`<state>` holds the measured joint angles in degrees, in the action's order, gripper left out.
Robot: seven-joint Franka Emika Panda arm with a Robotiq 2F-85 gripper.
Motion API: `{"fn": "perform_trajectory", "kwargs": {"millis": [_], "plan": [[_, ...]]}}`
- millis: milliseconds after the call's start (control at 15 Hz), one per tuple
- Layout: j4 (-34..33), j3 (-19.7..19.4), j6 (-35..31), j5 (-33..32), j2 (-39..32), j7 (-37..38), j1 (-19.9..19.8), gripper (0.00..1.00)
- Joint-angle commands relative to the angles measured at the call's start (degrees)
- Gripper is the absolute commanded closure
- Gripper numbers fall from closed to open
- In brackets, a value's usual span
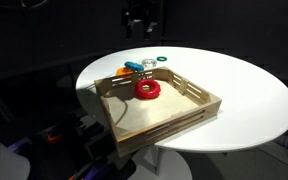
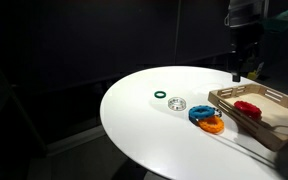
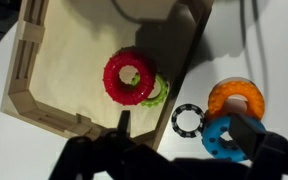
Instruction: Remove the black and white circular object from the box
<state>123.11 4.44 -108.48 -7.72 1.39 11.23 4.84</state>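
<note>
The black and white circular object (image 3: 187,120) lies flat on the white table just outside the box's wall, next to a blue ring (image 3: 222,137) and an orange ring (image 3: 236,98). It also shows in an exterior view (image 2: 178,103). The box (image 3: 44,70) is a light wooden tray, seen in both exterior views (image 1: 199,100) (image 2: 284,125). It holds a red ring (image 3: 131,78) resting on a light green toothed ring (image 3: 158,93). My gripper (image 3: 187,135) is open and empty, high above the box edge and the black and white object (image 2: 237,70) (image 1: 139,22).
A thin dark green ring (image 2: 160,96) lies on the round white table (image 2: 144,130), beyond the black and white object. The table edge curves close to the box corner (image 1: 119,150). Dark surroundings all round.
</note>
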Motion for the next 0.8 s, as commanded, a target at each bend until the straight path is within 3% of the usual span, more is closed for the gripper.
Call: {"fn": "perform_trajectory", "kwargs": {"millis": [0, 400, 733], "plan": [[-3.52, -0.69, 8.47, -0.08, 1.92, 0.85, -1.10, 0.00], [-6.30, -2.04, 17.09, 1.05, 6.82, -1.12, -2.77, 0.00], [-7.32, -2.94, 20.13, 1.41, 10.41, -1.95, -3.68, 0.00]]}}
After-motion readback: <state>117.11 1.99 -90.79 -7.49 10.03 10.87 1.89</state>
